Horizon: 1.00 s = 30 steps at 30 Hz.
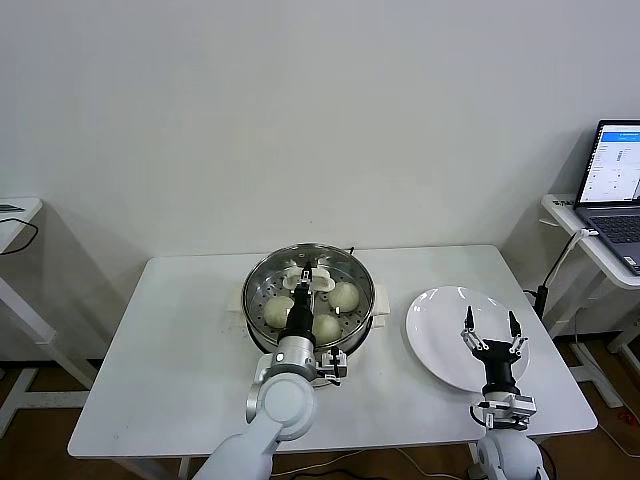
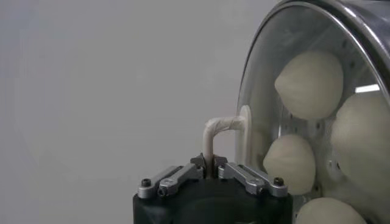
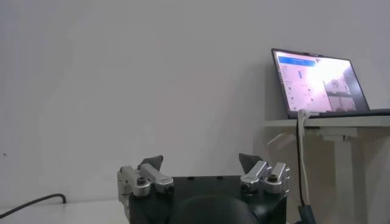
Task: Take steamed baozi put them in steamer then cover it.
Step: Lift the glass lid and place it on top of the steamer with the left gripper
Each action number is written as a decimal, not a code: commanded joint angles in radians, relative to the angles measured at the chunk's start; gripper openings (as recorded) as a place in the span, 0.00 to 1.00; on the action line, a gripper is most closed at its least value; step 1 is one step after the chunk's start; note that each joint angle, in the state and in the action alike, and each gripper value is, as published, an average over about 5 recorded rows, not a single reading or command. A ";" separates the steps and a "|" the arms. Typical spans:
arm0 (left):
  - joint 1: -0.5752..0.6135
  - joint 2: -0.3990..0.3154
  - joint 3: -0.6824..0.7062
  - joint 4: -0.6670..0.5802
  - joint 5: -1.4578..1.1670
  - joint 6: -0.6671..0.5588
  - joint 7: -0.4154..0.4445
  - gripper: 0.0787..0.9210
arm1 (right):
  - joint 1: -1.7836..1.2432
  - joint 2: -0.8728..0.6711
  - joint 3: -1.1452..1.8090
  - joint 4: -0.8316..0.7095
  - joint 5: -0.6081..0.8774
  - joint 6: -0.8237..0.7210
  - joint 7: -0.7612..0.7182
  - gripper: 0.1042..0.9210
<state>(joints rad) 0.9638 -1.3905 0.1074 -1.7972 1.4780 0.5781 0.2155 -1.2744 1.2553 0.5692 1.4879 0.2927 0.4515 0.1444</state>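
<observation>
so the left gripper (image 2: 210, 171) is closed on the handle of the cover (image 2: 292, 91), which sits over the steamer (image 1: 309, 298) at table centre to trap steam around four baozi (image 1: 345, 295); the right gripper (image 1: 489, 331) waits with fingers wide over the plate (image 1: 432, 312) at 3 o'clock.

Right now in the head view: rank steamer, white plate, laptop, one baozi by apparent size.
1. steamer
2. white plate, slightly smaller than the steamer
3. laptop, cut off by the frame edge
4. baozi
</observation>
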 commanded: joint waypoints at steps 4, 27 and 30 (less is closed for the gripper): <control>0.008 -0.007 -0.009 0.006 0.013 -0.011 0.012 0.13 | 0.001 0.001 0.001 0.002 0.000 0.001 0.000 0.88; 0.050 0.013 -0.020 -0.097 -0.011 -0.020 -0.002 0.60 | 0.003 0.017 -0.016 0.000 -0.015 0.003 0.000 0.88; 0.067 0.029 -0.017 -0.129 -0.023 -0.022 -0.006 0.70 | 0.006 0.018 -0.019 0.002 -0.017 0.001 0.001 0.88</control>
<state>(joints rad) 1.0028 -1.3849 0.0867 -1.8562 1.4735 0.5591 0.2111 -1.2714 1.2708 0.5533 1.4867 0.2789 0.4551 0.1437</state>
